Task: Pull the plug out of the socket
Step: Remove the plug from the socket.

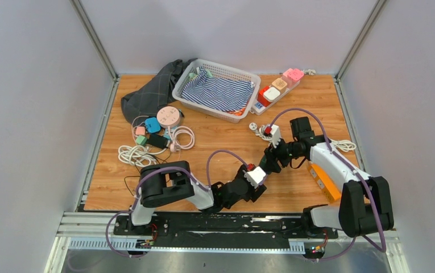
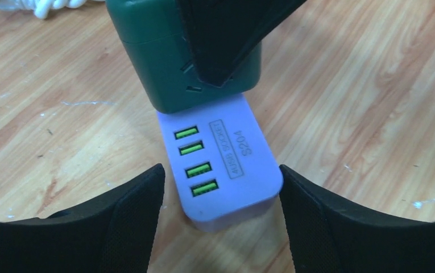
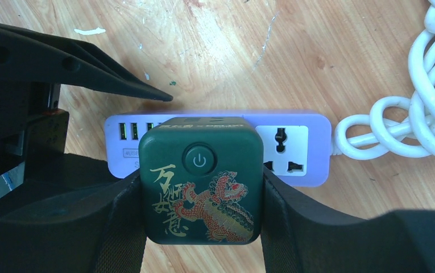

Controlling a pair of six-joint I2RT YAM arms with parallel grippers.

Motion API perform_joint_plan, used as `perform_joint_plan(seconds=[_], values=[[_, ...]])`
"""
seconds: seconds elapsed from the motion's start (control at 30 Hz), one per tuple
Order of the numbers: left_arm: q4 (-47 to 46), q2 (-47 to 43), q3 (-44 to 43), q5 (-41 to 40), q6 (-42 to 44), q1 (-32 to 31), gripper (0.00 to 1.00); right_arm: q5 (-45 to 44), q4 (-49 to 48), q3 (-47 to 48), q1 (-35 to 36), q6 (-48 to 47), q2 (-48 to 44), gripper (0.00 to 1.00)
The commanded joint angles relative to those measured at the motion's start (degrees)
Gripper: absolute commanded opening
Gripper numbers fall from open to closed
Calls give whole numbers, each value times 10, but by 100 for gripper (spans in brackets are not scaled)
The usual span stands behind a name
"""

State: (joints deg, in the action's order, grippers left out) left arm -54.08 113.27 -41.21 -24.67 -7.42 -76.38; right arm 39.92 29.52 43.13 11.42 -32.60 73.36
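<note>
- Wood-grain table point(image 1: 220, 139) with plain grey walls point(image 1: 33, 114) on three sides; the lavender socket strip point(image 3: 317, 151) lies flat on it, roughly mid-table, where the two arms meet.
- Sitting on top of the socket strip is the plug point(image 3: 201, 179), a dark green cube with a power button and a red-and-gold lion print on its upper face. It covers the middle of the strip.
- To one side of the plug, the strip shows a free outlet point(image 3: 283, 149). To the other side is a row of four green USB ports point(image 2: 195, 159).
- The right gripper point(image 3: 201, 190) clamps the plug, one black finger pressed against each side of the cube.
- The left gripper point(image 2: 221, 170) straddles the USB end of the strip with its jaws apart. One finger sits right at the strip's edge, while the other has a clear gap.
- A coiled white cable point(image 3: 431, 85) runs off the outlet end of the strip.
- Well beyond the strip, toward the back wall, stands a white basket point(image 1: 183, 88) lined with striped cloth point(image 1: 218, 91).
</note>
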Motion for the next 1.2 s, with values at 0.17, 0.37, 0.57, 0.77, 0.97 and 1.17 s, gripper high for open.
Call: perform_joint_plan(seconds=[0.17,0.37,0.57,0.77,0.97,1.17], values=[[-1,14,-20,-46,8,-4,35,35,53,-4,-12,16,7,0],[-3,-16,-5,12,-20,-4,0,58,58,-6,-14,-2,-8,0],[19,-26,-33,56,-99,-4,0,72,64,-31,-5,-79,-56,0],[56,-13,-70,59,-144,-4,0,40,49,-47,8,-106,-104,0],[58,-19,-67,62,-153,-3,0,30,82,-40,27,-161,-105,0],[57,-19,-50,49,-135,-3,0,86,137,21,21,-95,-41,0]])
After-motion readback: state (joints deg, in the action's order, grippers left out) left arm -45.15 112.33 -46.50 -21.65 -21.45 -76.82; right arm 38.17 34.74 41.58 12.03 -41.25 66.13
